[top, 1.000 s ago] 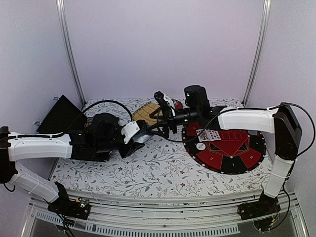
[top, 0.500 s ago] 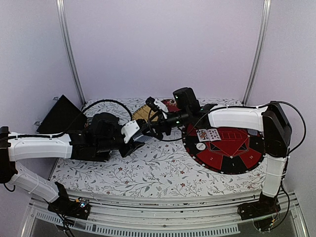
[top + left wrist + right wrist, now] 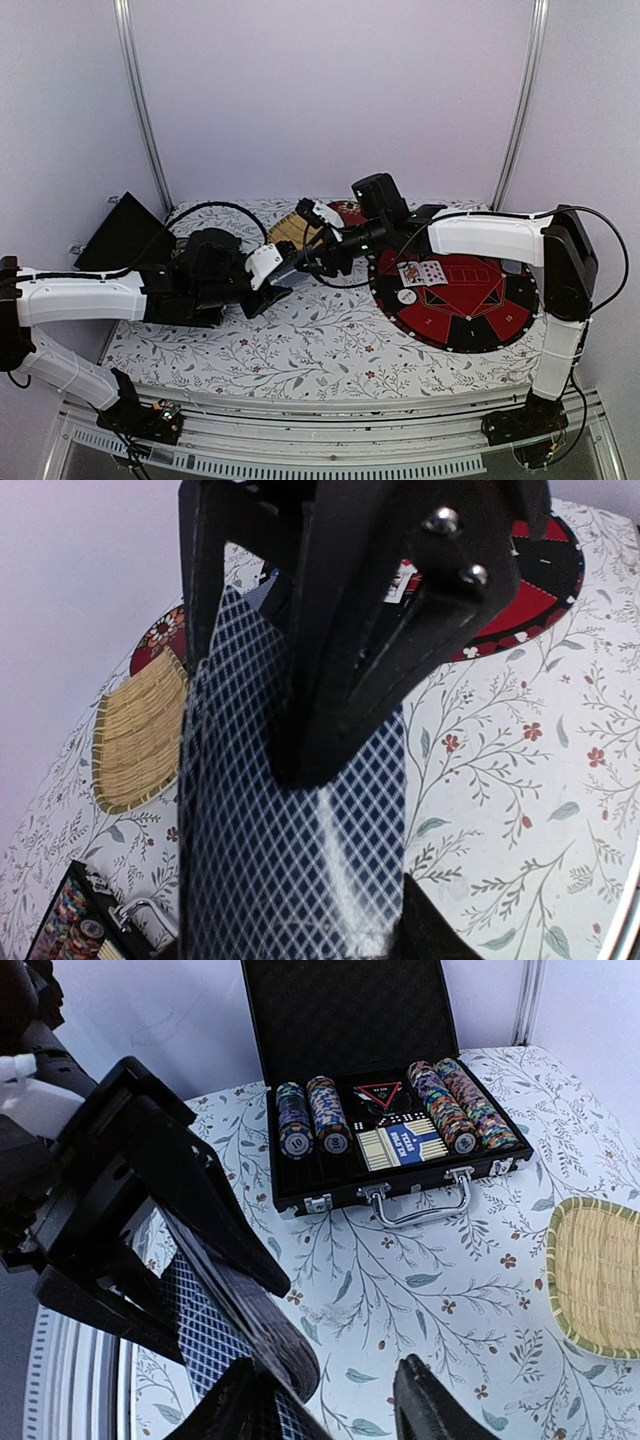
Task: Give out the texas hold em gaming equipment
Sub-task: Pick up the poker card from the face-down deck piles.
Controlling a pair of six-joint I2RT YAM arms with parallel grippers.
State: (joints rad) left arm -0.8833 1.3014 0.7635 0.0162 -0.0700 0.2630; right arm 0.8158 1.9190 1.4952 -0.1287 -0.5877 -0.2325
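Half the card deck is covered by your left gripper, clamped on it above the table near the bamboo tray. Your right gripper: jaws apart beside it; contact indiscernible. Poker chips sit in the case.

Card deck: black fingers of the right hand are covering its upper part; the frame bottom is cutting off its lower end.
Chip case: its chips and handle are showing.
Bamboo tray: the right edge is cropping it.
Cards on the red mat: possibly three, faces too small to read.
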